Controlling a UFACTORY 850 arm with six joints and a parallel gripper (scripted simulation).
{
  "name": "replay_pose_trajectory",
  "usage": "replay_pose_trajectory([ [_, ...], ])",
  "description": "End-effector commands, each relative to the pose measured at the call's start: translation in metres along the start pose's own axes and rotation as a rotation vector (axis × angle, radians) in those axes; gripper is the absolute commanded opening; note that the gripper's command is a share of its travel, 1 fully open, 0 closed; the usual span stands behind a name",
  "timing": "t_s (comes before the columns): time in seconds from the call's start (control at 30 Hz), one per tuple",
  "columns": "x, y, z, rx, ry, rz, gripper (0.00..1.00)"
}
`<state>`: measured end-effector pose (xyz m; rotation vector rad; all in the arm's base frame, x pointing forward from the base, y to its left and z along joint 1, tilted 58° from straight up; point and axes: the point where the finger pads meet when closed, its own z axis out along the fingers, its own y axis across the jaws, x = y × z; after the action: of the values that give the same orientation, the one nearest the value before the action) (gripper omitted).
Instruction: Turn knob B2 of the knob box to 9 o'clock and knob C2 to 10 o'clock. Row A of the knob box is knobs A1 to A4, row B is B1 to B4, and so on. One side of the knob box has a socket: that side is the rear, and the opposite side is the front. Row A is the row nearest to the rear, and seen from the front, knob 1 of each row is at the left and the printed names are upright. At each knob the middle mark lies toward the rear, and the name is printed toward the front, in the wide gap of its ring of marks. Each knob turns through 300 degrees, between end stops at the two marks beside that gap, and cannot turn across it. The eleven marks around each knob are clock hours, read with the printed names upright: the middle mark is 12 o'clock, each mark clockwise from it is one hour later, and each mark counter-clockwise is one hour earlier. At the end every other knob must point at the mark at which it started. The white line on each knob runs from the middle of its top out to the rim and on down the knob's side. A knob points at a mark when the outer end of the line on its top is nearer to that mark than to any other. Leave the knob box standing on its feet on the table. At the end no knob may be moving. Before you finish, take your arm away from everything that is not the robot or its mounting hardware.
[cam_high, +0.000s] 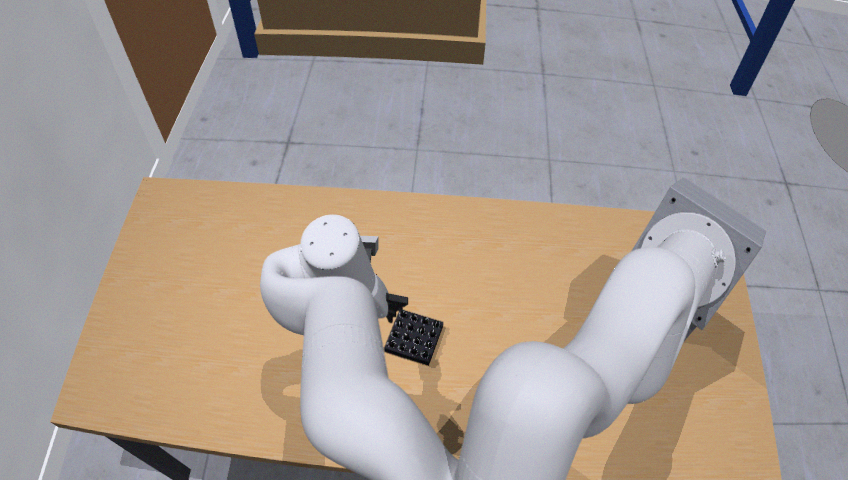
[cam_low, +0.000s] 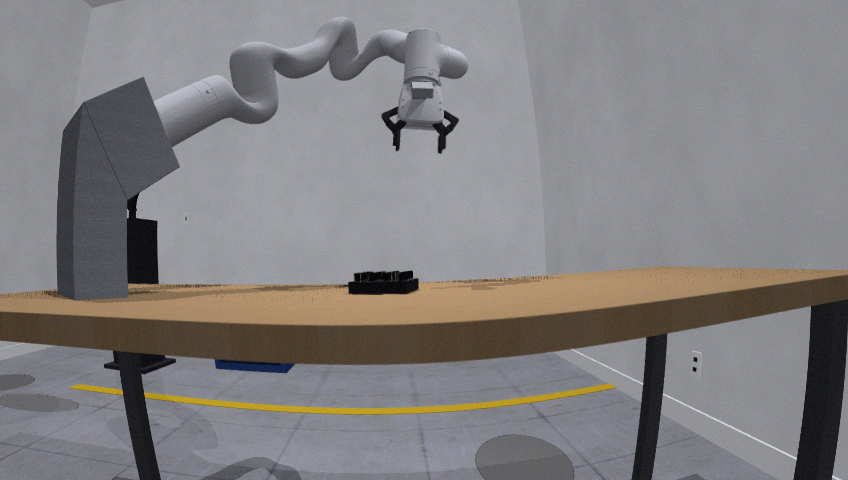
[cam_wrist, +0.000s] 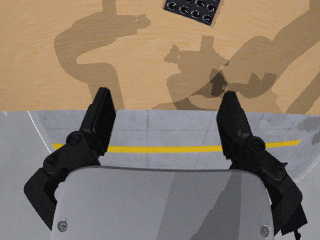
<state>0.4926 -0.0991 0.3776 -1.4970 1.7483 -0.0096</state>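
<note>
The knob box (cam_high: 414, 336) is a small black square with rows of black knobs, standing on the wooden table near its middle. The knobs' white lines and printed names are too small to read. My gripper (cam_low: 418, 143) hangs high above the table, pointing down, fingers wide open and empty. In the wrist view the gripper (cam_wrist: 167, 110) has nothing between its two black fingers. In the top view the arm hides most of the gripper.
The arm's grey base (cam_high: 708, 249) is mounted at the table's right end, seen as a tall grey block (cam_low: 101, 196) in the exterior view. The table's edge and a yellow floor line (cam_wrist: 167, 148) lie below the gripper in the wrist view.
</note>
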Motion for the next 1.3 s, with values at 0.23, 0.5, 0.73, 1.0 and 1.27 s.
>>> replay_pose_trajectory([
  [0.23,0.0,0.0,0.0,0.001,0.0,0.0,1.0],
  [0.5,0.0,0.0,0.0,0.001,0.0,0.0,1.0],
  [0.73,0.001,-0.001,0.004,0.002,-0.007,-0.025,1.0],
  [1.0,0.005,0.001,0.034,0.011,-0.056,-0.187,1.0],
  [1.27,0.011,0.005,0.065,0.031,-0.095,-0.349,1.0],
])
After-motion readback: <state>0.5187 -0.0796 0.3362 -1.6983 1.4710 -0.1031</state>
